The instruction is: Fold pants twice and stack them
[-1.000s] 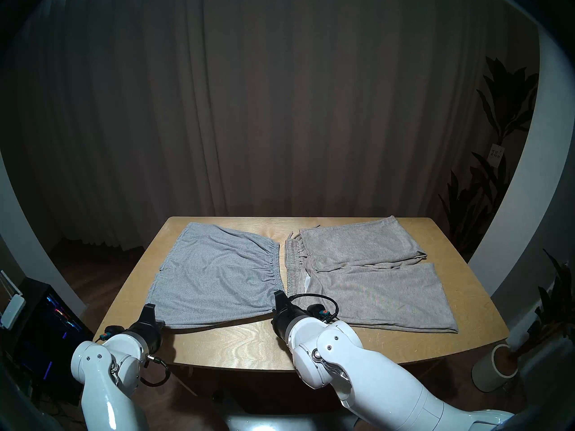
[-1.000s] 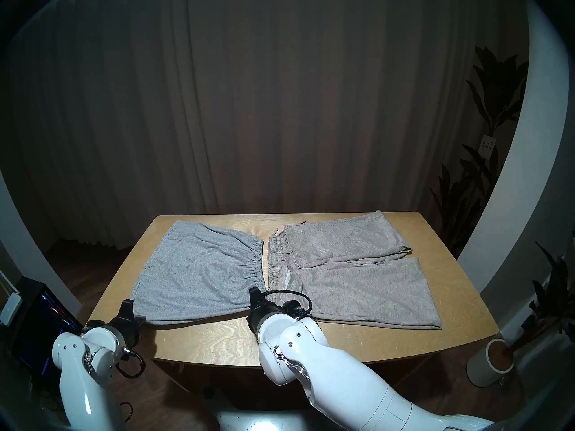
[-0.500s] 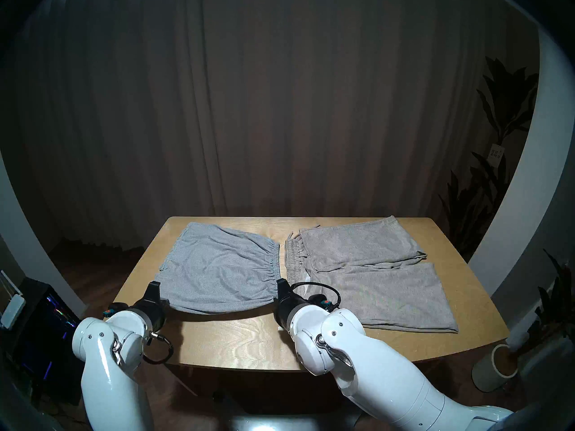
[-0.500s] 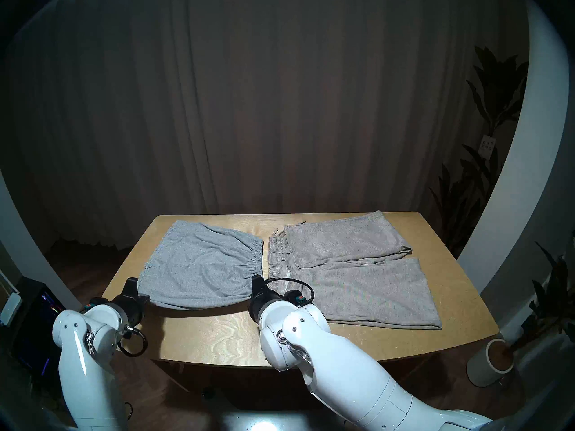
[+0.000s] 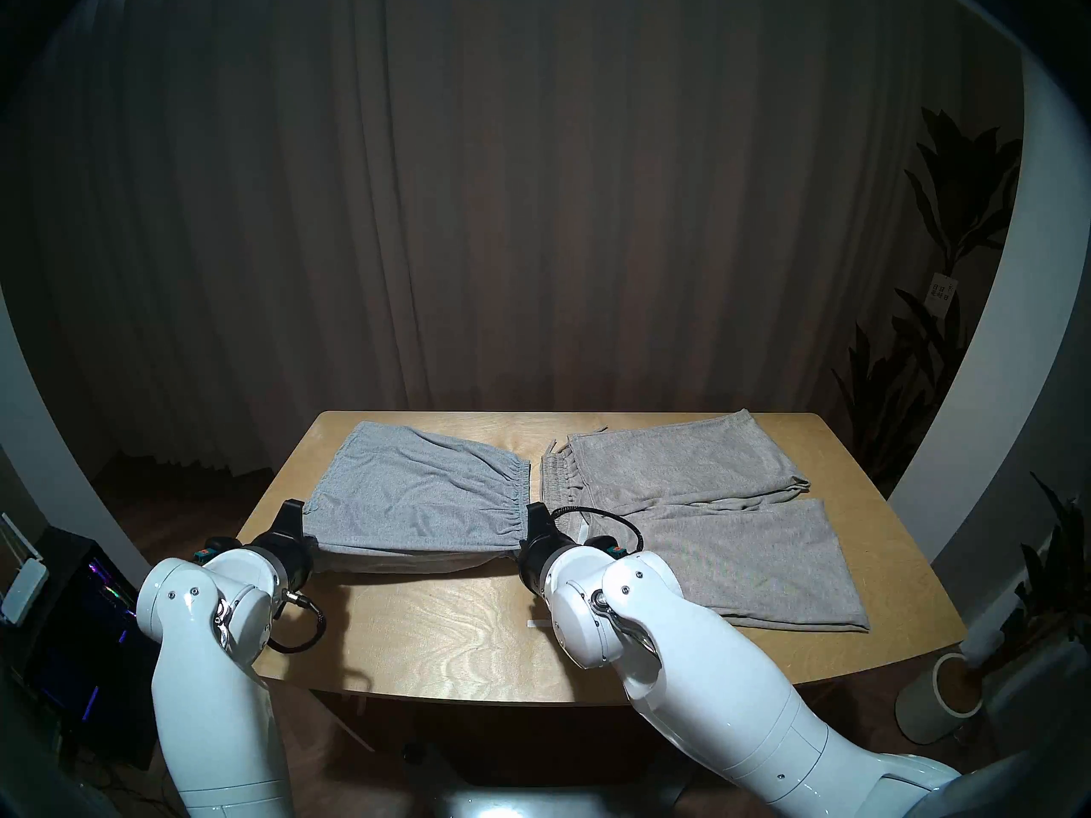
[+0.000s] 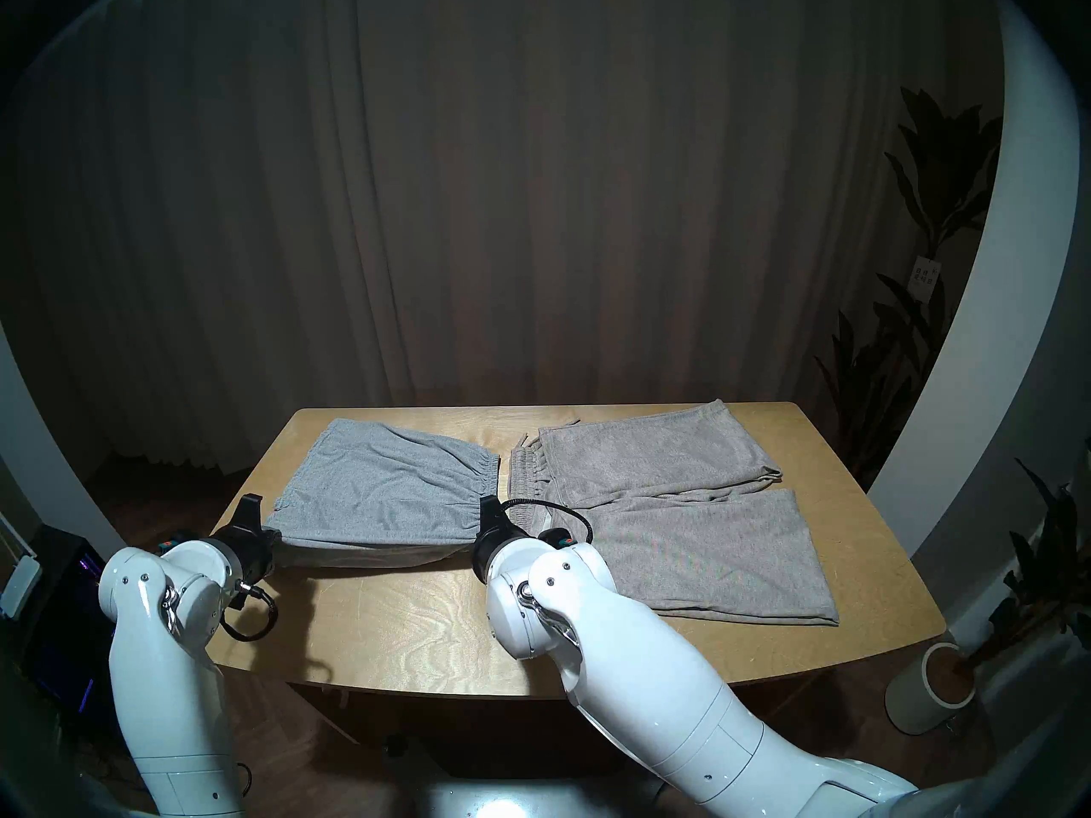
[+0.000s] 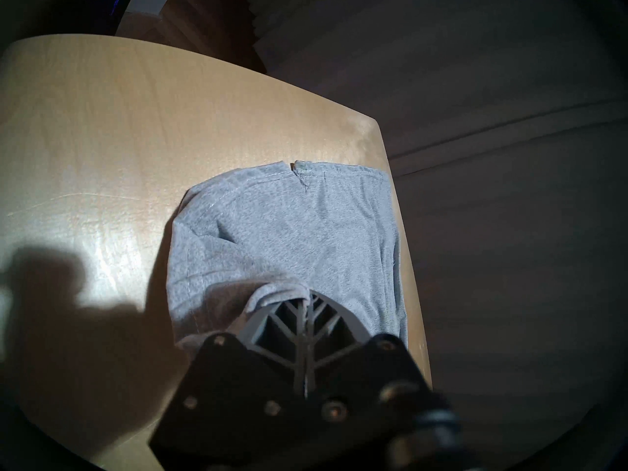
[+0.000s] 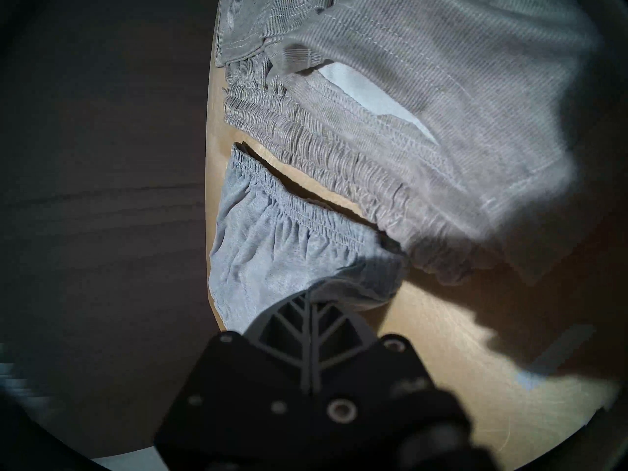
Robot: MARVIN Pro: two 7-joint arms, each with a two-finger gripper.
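My left tool [image 5: 293, 519] and right tool [image 5: 534, 519] are both clamped tight on the near edge of the light grey pants [image 5: 413, 492], which lie left of centre on the tabletop [image 5: 448, 634]. That edge is lifted and curling over toward the far edge, so I judge the first fold is in hand and not yet laid down. The beige-grey pants [image 5: 708, 521], right of centre, lie partly folded and untouched. Left to do: finish this fold, a second fold, the other pair, then stacking. A white tag hangs in the plant at the right edge; its writing is too small to read.
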